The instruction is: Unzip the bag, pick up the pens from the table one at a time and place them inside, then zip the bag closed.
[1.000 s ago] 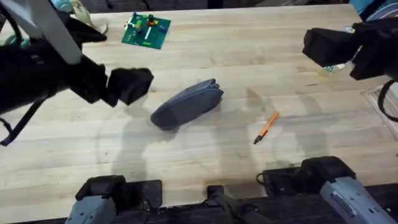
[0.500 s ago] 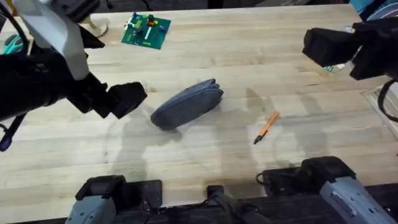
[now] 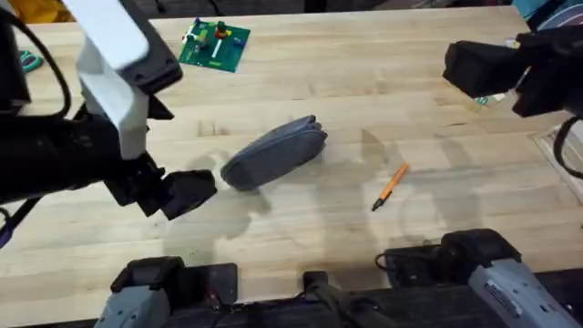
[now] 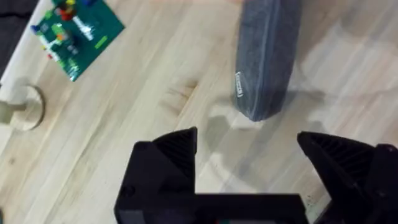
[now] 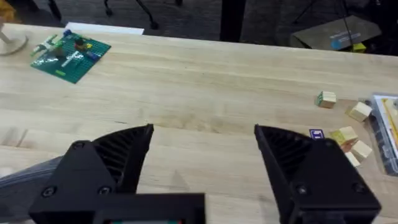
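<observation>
The grey fabric bag (image 3: 273, 153) lies slantwise in the middle of the table (image 3: 364, 82), its zipper shut as far as I can see; its near end shows in the left wrist view as the bag (image 4: 266, 59). An orange pen (image 3: 391, 185) with a black tip lies to the bag's right. My left gripper (image 3: 189, 192) hovers just off the bag's lower-left end, and in its wrist view the left gripper (image 4: 249, 155) stands open and holds nothing. My right gripper (image 3: 474, 69) hangs high at the far right, where the wrist view shows the right gripper (image 5: 202, 149) open and bare.
A green toy-brick board (image 3: 213, 46) lies at the back left, also seen as the board (image 4: 76, 32) and the board (image 5: 69, 53). Small wooden blocks (image 5: 348, 134) sit near the right edge. A pale round stand (image 4: 22, 109) is left of the board.
My left arm has swung toward the near edge, carrying its gripper from beside the bag's left flank to just below its lower-left end. Bag, pen and right arm have not moved.
</observation>
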Motion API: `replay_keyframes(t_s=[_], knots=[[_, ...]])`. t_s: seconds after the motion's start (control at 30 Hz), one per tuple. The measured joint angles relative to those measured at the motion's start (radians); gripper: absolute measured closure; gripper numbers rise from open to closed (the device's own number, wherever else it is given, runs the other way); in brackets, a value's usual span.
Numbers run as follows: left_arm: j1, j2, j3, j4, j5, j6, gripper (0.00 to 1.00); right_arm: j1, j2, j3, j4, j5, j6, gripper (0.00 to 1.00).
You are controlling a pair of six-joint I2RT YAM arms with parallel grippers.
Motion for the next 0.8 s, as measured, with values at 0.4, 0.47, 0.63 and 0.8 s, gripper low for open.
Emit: replay_keyframes(t_s=[0.4, 0.47, 0.63, 0.8], knots=[[0.000, 0.195, 0.000, -0.005, 0.054, 0.046, 0.008, 0.000, 0.000, 0.000, 0.000, 0.000, -0.002, 0.004], [0.000, 0.236, 0.000, -0.005, 0.063, 0.046, 0.007, 0.000, 0.000, 0.000, 0.000, 0.000, -0.002, 0.004], [0.000, 0.330, 0.000, -0.005, 0.099, 0.049, 0.006, 0.000, 0.000, 0.000, 0.000, 0.000, -0.002, 0.003], [0.000, 0.416, 0.000, -0.005, 0.140, 0.050, 0.006, 0.000, 0.000, 0.000, 0.000, 0.000, -0.002, 0.003]])
